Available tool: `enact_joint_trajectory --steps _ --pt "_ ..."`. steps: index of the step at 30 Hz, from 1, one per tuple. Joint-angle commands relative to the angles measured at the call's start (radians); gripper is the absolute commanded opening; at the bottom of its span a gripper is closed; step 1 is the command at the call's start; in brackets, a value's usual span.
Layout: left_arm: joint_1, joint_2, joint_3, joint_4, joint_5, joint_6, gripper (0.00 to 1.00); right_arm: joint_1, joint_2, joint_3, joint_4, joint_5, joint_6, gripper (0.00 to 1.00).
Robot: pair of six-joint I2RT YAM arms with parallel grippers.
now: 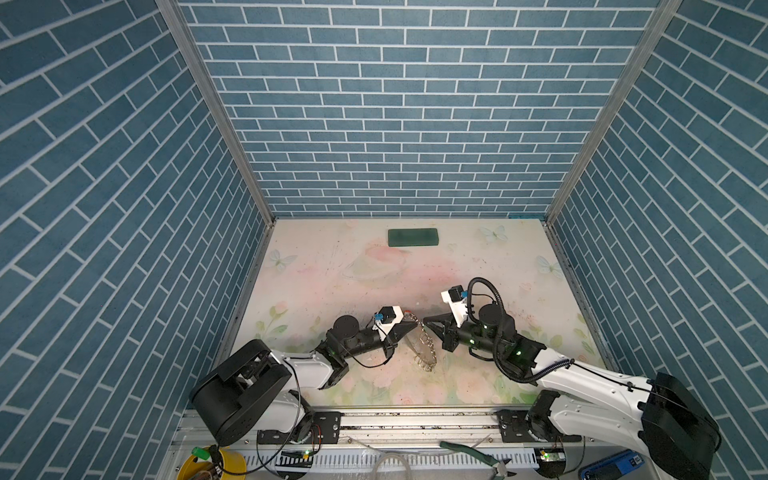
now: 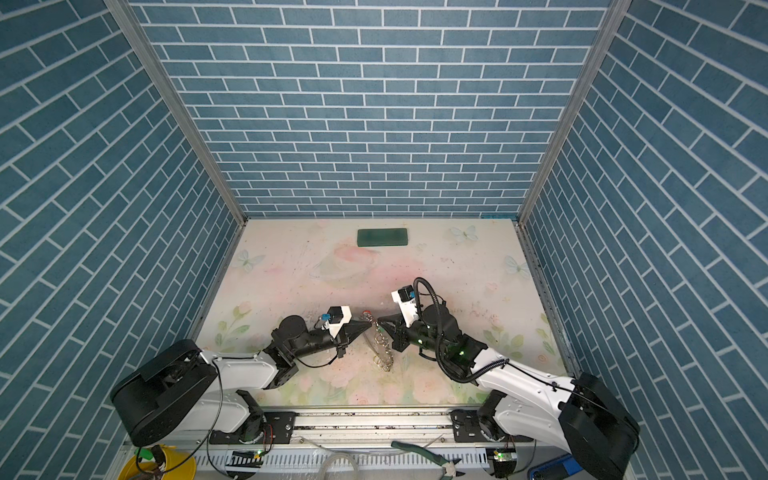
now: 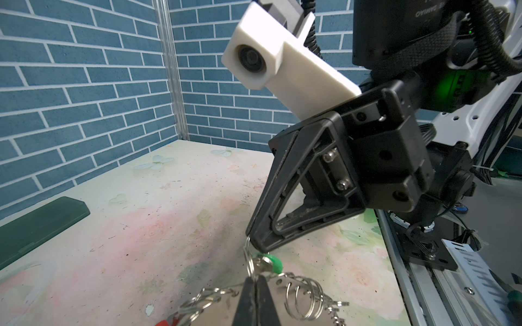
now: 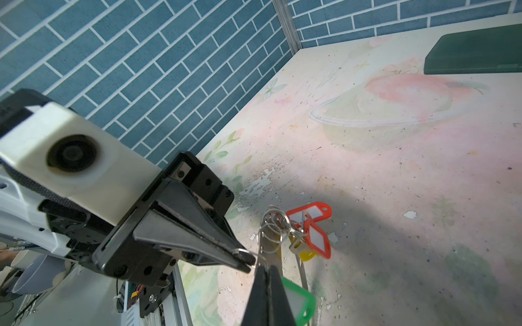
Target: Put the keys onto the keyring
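Step in hand: threading; judging by both hands meeting on one wire loop, a key is being worked onto a split ring (image 3: pixel 303 295).
Left hand (image 1: pixel 414 324): closed, pinching a split ring of the keyring (image 1: pixel 424 340), which is hanging in the air mid-width near the table's (image 1: pixel 332 270) front edge.
Keyring: hanging from the two fingertips down toward the table; red-tagged keys (image 4: pixel 310 214) and a yellow-tagged one (image 4: pixel 306 255) are already hanging on it.
Green-tagged key (image 3: pixel 272 261): sitting just beside both fingertips; whether it is fully on cannot be told.
Right hand (image 1: pixel 425 321): closed, gripping thin ring wire right at the green tag, tip almost touching the left hand.
Next move: probably calling for a small, steady slide of the key along the coil while the opposite hand is holding the ring firm; a slip could be springing the wire free.
Edges: the front edge is running close behind the hands; the dark green block (image 1: pixel 412 238) is lying well apart, by the far edge.
Open room: bare table is extending toward the far, left and right edges.
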Motion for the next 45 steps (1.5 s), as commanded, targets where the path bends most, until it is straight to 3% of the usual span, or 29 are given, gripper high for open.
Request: enact_joint_trajectory --steps 1,23,45 --pt "-0.02 0.015 -0.011 0.198 -0.001 0.005 0.0 -0.019 0.03 0.029 -0.015 0.059 0.068 0.0" --pt "-0.059 0.039 0.01 0.201 -0.138 0.026 0.0 -0.05 0.047 0.028 -0.003 0.064 0.22 0.0" --pt "-0.069 0.054 0.034 0.202 -0.231 0.018 0.0 -0.05 0.105 0.038 0.067 -0.013 0.307 0.0"
